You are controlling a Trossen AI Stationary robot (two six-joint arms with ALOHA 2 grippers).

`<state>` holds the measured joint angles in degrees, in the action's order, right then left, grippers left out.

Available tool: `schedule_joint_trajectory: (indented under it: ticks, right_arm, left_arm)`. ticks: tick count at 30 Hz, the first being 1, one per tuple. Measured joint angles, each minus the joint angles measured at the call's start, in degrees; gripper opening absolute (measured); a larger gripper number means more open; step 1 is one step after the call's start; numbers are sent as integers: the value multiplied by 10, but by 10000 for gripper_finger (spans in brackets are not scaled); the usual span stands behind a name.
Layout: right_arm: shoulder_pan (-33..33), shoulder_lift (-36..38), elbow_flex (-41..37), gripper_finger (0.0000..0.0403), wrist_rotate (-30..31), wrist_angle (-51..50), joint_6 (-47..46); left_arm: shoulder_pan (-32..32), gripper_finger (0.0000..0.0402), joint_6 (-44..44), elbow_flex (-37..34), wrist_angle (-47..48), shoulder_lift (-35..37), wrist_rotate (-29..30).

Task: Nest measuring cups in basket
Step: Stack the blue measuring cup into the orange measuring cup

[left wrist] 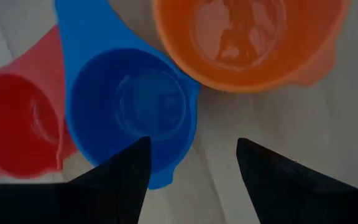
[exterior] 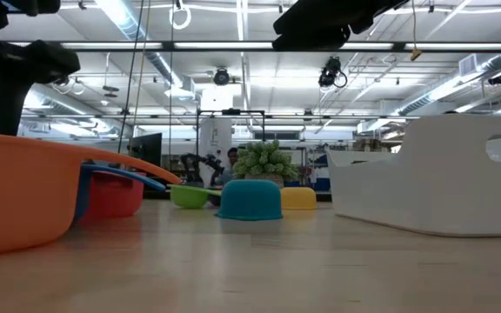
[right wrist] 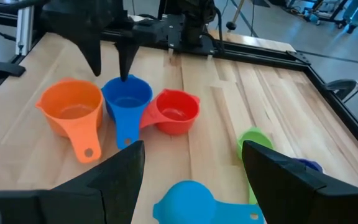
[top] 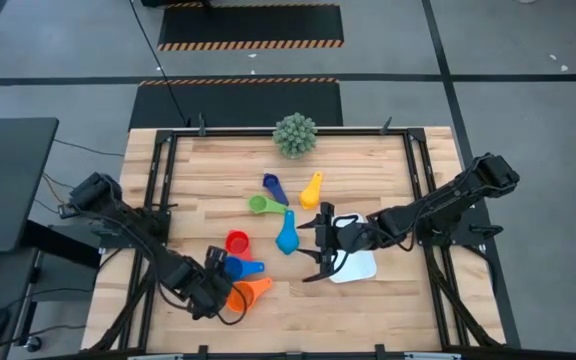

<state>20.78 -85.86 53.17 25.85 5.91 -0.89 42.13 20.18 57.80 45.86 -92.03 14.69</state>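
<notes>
Three measuring cups stand upright together near the table's front left: orange [top: 251, 292], blue [top: 238, 267] and red [top: 236, 242]. My left gripper [left wrist: 191, 143] hangs open over them, pointing steeply down. One finger [right wrist: 127, 68] is above the blue cup's rim [left wrist: 166, 168], the other over bare table beside the orange cup [left wrist: 247, 37]. A light blue cup [top: 287, 235] lies mouth down mid-table. Green [top: 260, 204], dark blue [top: 274, 186] and yellow [top: 311, 190] cups lie beyond it. My right gripper [top: 318, 250] is open above the left end of the white basket [top: 363, 267].
A spiky green ball plant [top: 295, 135] stands at the table's far edge. Black rails [top: 158, 180] run along the table's left, right and far sides. Another runs along the near edge.
</notes>
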Motion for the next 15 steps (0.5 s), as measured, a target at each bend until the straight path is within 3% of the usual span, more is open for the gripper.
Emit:
schedule_joint_trajectory:
  ticks: [15]
  right_arm:
    - [0,0,0,277,0,0,-4]
  left_arm:
    - [-2,117,-44,0,5,-21,7]
